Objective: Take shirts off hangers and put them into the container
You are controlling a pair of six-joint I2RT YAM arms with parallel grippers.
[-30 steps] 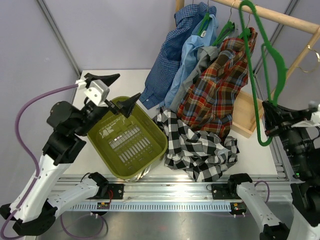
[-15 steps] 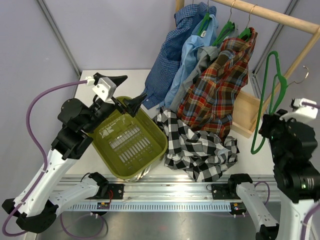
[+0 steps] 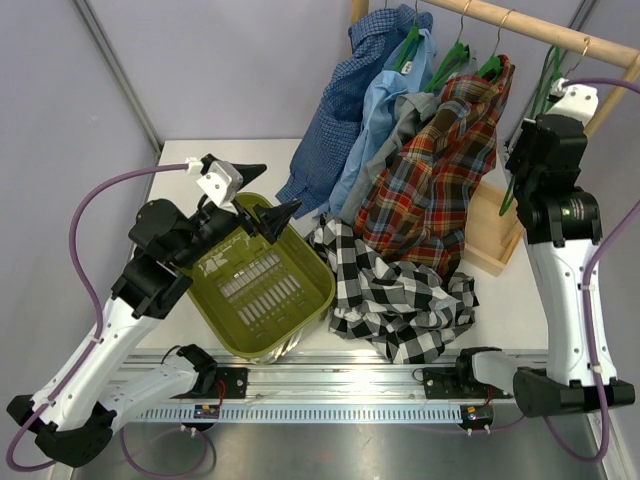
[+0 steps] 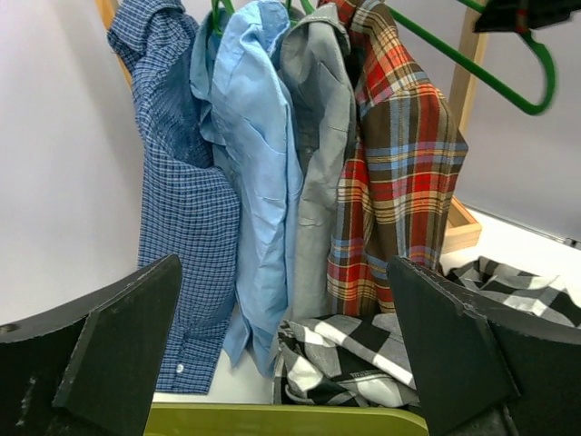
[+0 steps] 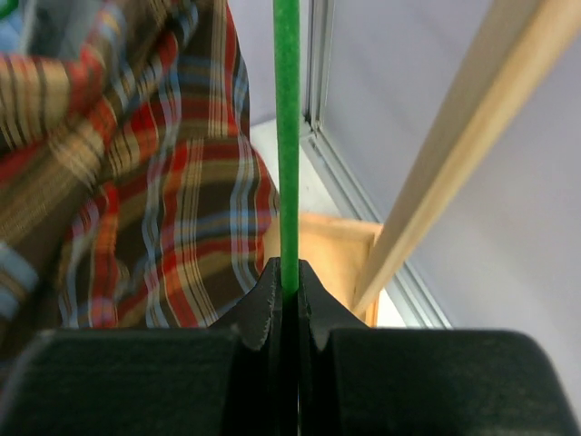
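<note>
Jaws: right gripper (image 5: 287,292) pinched shut on the bare hanger (image 5: 287,136) near the rail (image 3: 530,25), left gripper (image 3: 278,188) wide open, empty, over the tub (image 3: 300,300); we judge hanger-parking in hand, probably onto the rail, and next the check shirt (image 3: 400,300) beside the tub needs lifting in.

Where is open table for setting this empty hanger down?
Bare table runs between the checked shirt and the right edge, in front of the wooden box. A smaller patch lies behind the container, left of the dark blue shirt. The middle is crowded: hanging shirts over the checked heap.
</note>
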